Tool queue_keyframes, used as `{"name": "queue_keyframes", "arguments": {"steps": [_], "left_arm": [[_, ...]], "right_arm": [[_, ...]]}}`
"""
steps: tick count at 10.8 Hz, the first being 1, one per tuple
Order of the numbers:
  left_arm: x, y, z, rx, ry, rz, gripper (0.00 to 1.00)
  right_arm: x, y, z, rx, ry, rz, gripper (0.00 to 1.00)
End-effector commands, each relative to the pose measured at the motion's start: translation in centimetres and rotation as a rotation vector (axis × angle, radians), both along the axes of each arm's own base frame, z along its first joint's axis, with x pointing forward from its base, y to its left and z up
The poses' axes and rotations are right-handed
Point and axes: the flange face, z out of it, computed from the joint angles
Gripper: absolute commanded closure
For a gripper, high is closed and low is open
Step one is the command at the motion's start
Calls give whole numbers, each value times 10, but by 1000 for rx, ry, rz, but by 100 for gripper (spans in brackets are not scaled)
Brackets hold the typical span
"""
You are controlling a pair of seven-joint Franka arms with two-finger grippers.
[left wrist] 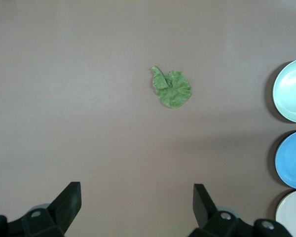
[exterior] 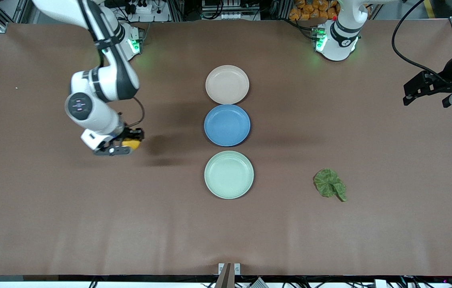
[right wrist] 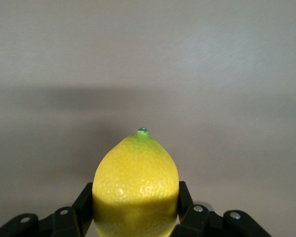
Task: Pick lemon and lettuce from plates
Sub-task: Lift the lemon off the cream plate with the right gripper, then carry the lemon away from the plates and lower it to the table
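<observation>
My right gripper is shut on the yellow lemon, low over bare table toward the right arm's end, apart from the plates. The right wrist view shows the lemon clamped between both fingers. The green lettuce lies on the table toward the left arm's end, beside the mint plate. It also shows in the left wrist view. The beige plate and the mint plate hold nothing. My left gripper is open and empty, high over the table's edge at the left arm's end.
A blue plate sits between the beige and mint plates, also holding nothing. The three plates form a row down the middle of the brown table. The left wrist view shows the mint plate and blue plate at its edge.
</observation>
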Motion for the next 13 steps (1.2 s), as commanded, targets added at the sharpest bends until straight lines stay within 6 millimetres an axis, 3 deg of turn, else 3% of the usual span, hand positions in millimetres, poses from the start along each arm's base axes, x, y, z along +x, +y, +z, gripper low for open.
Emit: {"name": "queue_keyframes", "arguments": {"steps": [1,4,5,7,8,9,10,13], "left_arm": [[-2,1,2,0,4,1,0],[-2,-3,2,-1,5,-7,0],[-2,-3,2,-1,5,-10,0],[-2,-4,2,-2,5,-12,0],[-3,-3,3,-1,3,-13,0],[-2,-3,3,-1,3,-13,0],[-2,-3,2,-1,5,-13,0],[-2,-3,3,-1,3,-13,0]], "right_arm": [[18,-73,-19,-10,-56,122,100],[37,-158,-41,-34,-85,204,100],[43,-172,-51,-41,-81,218,100],[51,-176,-61,-47,-76,223,100],[53,-178,-63,-47,-74,216,73],[52,-178,-66,-45,-71,211,27],[52,-178,-66,-41,-72,205,0],[52,-177,-65,-38,-64,206,0]]}}
